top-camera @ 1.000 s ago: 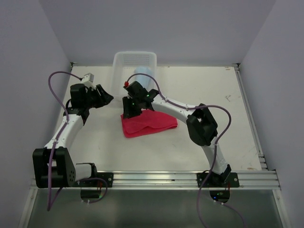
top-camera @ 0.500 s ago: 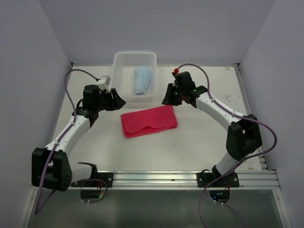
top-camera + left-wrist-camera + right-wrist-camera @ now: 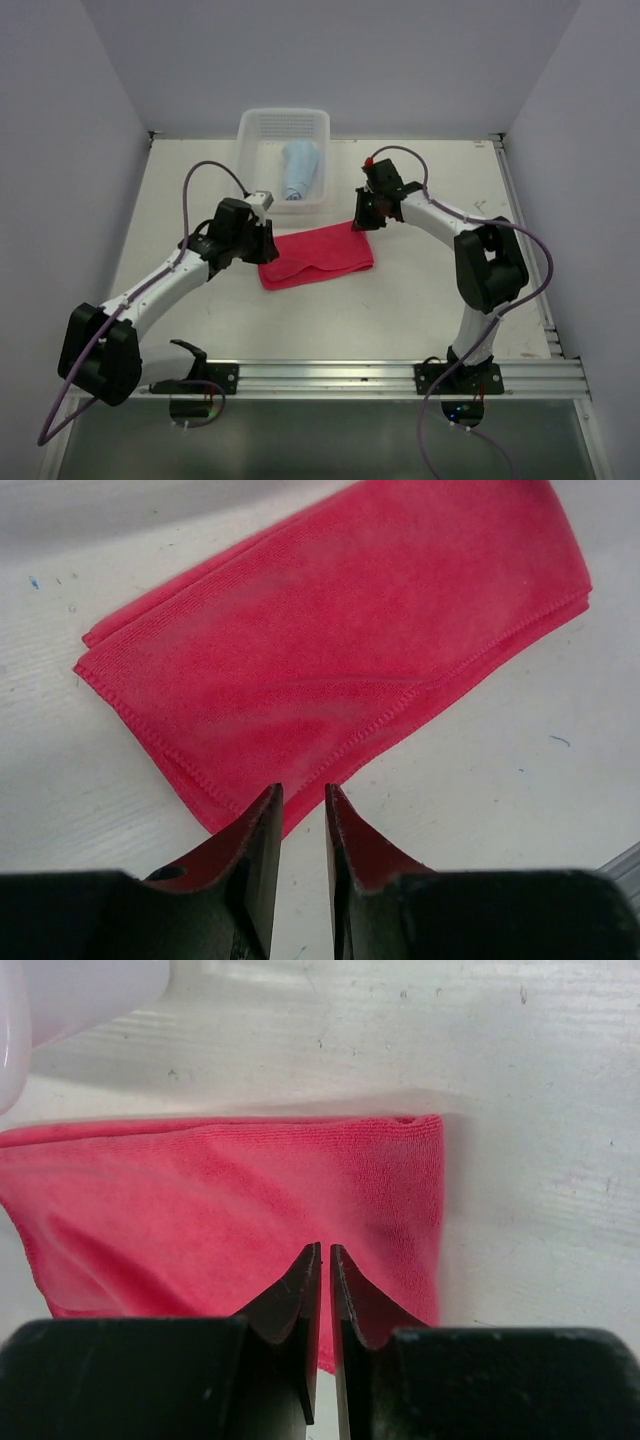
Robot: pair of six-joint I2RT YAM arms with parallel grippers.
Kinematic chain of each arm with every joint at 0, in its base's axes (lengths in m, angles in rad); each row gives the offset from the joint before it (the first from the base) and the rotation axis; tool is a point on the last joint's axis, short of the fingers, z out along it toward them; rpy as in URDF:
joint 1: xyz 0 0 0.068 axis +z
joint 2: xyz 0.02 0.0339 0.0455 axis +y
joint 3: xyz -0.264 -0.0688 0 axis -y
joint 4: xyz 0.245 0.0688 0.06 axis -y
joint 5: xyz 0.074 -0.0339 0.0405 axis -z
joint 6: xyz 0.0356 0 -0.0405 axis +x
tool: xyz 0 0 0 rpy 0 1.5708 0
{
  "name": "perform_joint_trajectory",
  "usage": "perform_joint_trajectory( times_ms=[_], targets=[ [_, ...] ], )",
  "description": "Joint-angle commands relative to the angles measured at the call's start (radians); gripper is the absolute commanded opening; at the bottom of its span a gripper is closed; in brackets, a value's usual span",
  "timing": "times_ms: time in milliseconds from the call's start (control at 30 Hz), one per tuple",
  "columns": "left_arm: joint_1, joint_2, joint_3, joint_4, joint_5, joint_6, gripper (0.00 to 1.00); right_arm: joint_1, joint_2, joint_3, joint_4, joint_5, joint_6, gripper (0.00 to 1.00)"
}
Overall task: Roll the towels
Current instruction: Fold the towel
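The pink-red towel (image 3: 320, 256) lies folded flat on the table in front of the basket. It fills the left wrist view (image 3: 340, 660) and the right wrist view (image 3: 220, 1200). The light blue towel (image 3: 298, 170) lies rolled inside the basket. My left gripper (image 3: 269, 245) hovers at the pink towel's left end, jaws (image 3: 303, 792) a narrow gap apart over its corner edge, nothing between them. My right gripper (image 3: 361, 217) is over the towel's right end, jaws (image 3: 325, 1250) closed to a thin slit, holding nothing.
The white mesh basket (image 3: 244, 135) stands against the back wall, just behind the pink towel; its corner shows in the right wrist view (image 3: 80, 990). Side walls close in the table left and right. A metal rail (image 3: 330, 375) runs along the near edge.
Both arms have come in to the pink towel's two ends. The left swung right and nearer. The right went from the towel's left end out to its right end. Both pairs of jaws have narrowed.
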Motion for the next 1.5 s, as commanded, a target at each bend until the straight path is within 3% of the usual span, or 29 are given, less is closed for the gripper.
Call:
perform_joint_trajectory(
  times_ms=[0, 167, 433, 800, 967, 1133, 1467],
  targets=[
    [-0.078, 0.049, 0.078, -0.121, -0.142, 0.057, 0.26, -0.013, 0.009, 0.067, 0.032, 0.011, -0.028, 0.12],
    [-0.147, 0.080, 0.066, -0.151, -0.182, 0.043, 0.25, -0.028, 0.023, 0.073, 0.045, -0.002, -0.028, 0.12],
    [-0.308, 0.172, 0.106, -0.169, -0.337, 0.081, 0.39, -0.054, 0.065, 0.110, 0.045, -0.023, -0.032, 0.14],
    [-0.336, 0.265, 0.149, -0.169, -0.457, 0.145, 0.41, -0.068, 0.087, 0.122, 0.053, -0.043, -0.039, 0.14],
    [-0.337, 0.294, 0.156, -0.160, -0.434, 0.155, 0.41, -0.079, 0.099, 0.128, 0.056, -0.048, -0.039, 0.14],
    [-0.337, 0.305, 0.141, -0.140, -0.389, 0.155, 0.38, -0.085, 0.112, 0.131, 0.059, -0.051, -0.040, 0.14],
    [-0.337, 0.320, 0.130, -0.146, -0.417, 0.164, 0.22, -0.091, 0.135, 0.130, 0.062, -0.058, -0.037, 0.14]
  ],
)
